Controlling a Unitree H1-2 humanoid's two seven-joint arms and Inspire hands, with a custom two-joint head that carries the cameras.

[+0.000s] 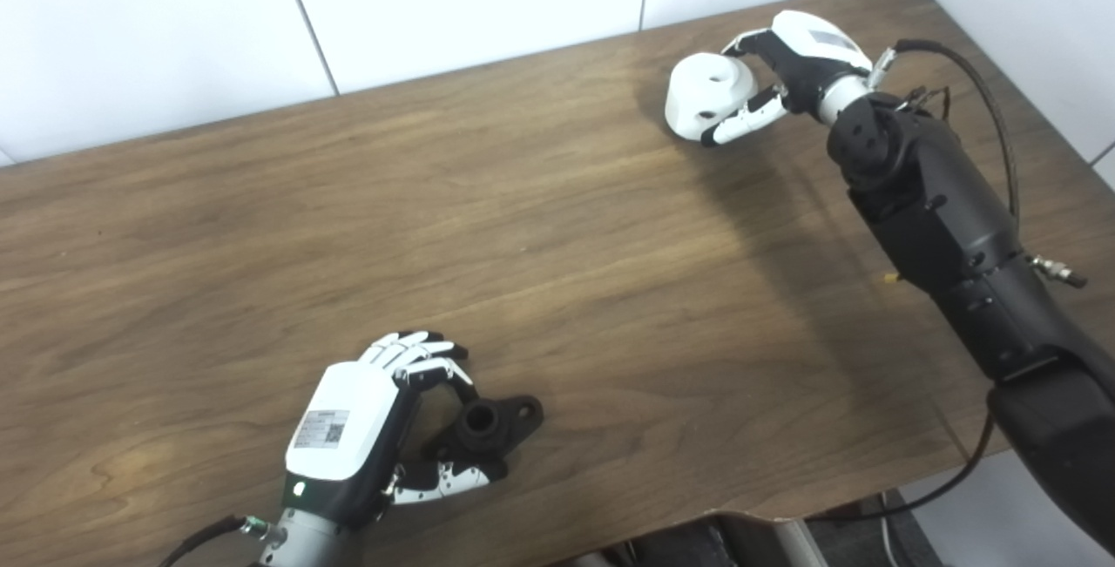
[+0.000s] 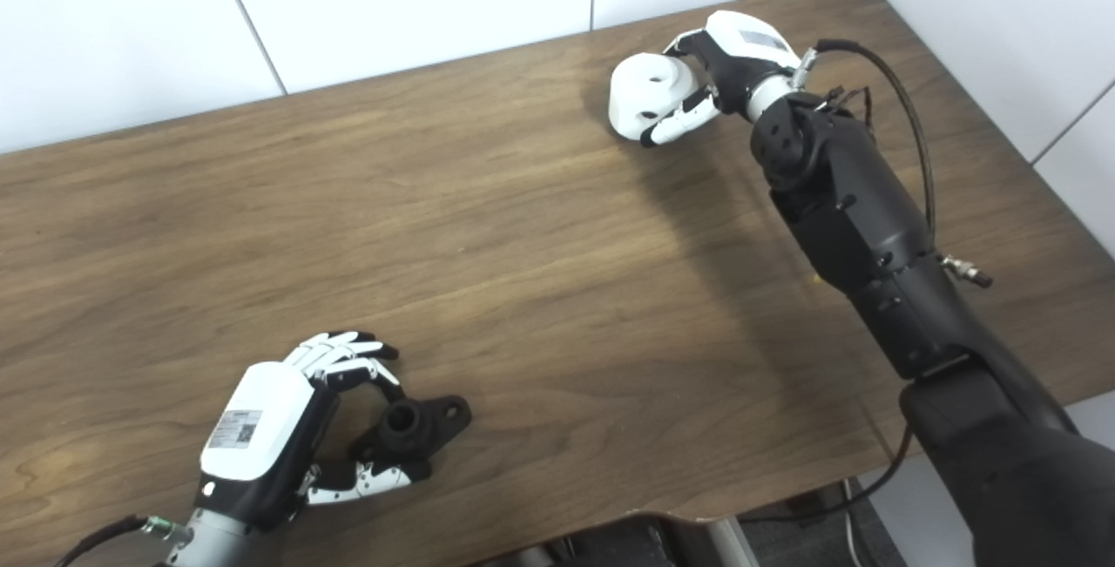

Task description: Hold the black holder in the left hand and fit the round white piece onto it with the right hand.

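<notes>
The black holder [image 1: 486, 433] lies on the wooden table [image 1: 557, 236] near its front edge, left of centre, with a round socket facing up. My left hand [image 1: 366, 428] curls around it, fingers over its far side and thumb at its near side, touching it. The round white piece [image 1: 707, 95], with a hole in its top, sits at the table's far right. My right hand [image 1: 784, 70] is wrapped around it, fingers behind and thumb in front. Both also show in the right eye view: holder [image 2: 409, 430], white piece [image 2: 646, 92].
The table's front edge [image 1: 697, 510] runs just below the left hand. White wall panels [image 1: 435, 1] stand behind the table. A black cable [image 1: 989, 105] loops off the right forearm [image 1: 941, 219].
</notes>
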